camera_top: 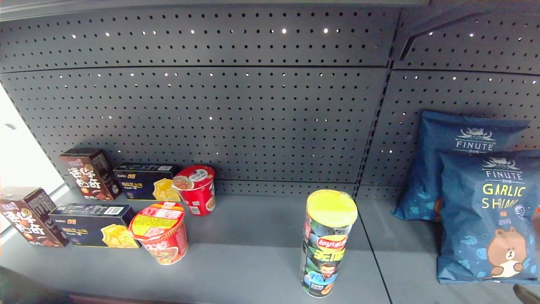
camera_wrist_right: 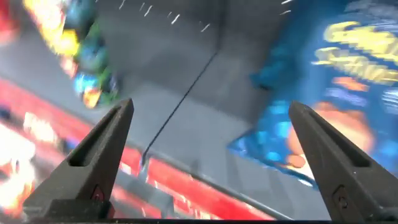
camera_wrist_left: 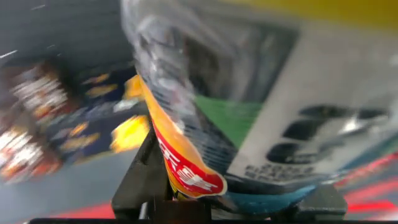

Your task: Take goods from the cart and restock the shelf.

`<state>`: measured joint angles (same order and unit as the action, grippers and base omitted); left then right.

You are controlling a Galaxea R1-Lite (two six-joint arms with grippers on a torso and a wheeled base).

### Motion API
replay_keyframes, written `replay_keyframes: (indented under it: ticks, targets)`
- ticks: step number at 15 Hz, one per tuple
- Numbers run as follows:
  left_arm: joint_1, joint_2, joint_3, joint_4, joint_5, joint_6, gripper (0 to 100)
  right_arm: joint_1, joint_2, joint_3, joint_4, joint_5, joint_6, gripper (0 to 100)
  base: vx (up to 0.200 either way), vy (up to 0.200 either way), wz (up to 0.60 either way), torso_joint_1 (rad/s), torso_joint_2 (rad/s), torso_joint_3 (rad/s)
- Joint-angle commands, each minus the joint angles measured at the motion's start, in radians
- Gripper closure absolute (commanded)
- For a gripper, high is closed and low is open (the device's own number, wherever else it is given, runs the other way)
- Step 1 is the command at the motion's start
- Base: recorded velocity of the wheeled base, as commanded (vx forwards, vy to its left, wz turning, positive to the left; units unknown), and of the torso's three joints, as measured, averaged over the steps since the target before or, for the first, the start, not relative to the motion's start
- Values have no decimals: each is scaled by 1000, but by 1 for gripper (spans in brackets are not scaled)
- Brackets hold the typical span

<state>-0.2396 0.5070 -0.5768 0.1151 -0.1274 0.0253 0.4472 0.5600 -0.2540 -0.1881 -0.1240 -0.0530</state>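
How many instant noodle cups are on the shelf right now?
2. The front cup sits right of the front dark-blue box; the rear cup sits behind it, near the pegboard. None looks hidden.

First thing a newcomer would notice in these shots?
The tall chip can with the yellow lid, standing alone in the middle of the shelf, and the two blue snack bags propped at the right. In the left wrist view another chip can sits gripped in the left claw; the right claw hangs open.
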Motion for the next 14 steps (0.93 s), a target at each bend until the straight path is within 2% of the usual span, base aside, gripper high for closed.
replay_keyframes:
  ticks: [1,3,4,6,7,8,9,10,11,14]
  targets:
    - [-17,220,-31,-75,-70,-1,100,-73,-75,58,1,1,12,0,0,0,0,0,0,0]
    - [-60,281,-31,-117,-75,-5,100,-105,-114,128,1,1,13,0,0,0,0,0,0,0]
    - [-119,337,-32,-158,-75,-16,100,-139,-144,182,2,3,13,0,0,0,0,0,0,0]
    - [-204,453,-34,-250,-75,-74,100,-147,-178,240,2,3,19,0,0,0,0,0,0,0]
    - [-216,485,-34,-279,-75,-81,100,-148,-184,245,10,3,21,0,0,0,0,0,0,0]
    - [-242,567,-32,-362,-75,-84,100,-151,-201,243,38,3,21,0,0,0,0,0,0,0]
    - [-257,662,-28,-468,-78,-88,100,-188,-230,243,67,3,30,0,0,0,0,0,0,0]
    - [-259,691,-26,-503,-84,-96,100,-202,-241,243,78,3,36,0,0,0,0,0,0,0]
    - [-271,746,-29,-549,-139,-102,100,-236,-276,240,101,3,50,0,0,0,0,0,0,0]
    - [-261,864,-66,-569,-218,-100,100,-259,-307,233,136,3,53,0,0,0,0,0,0,0]
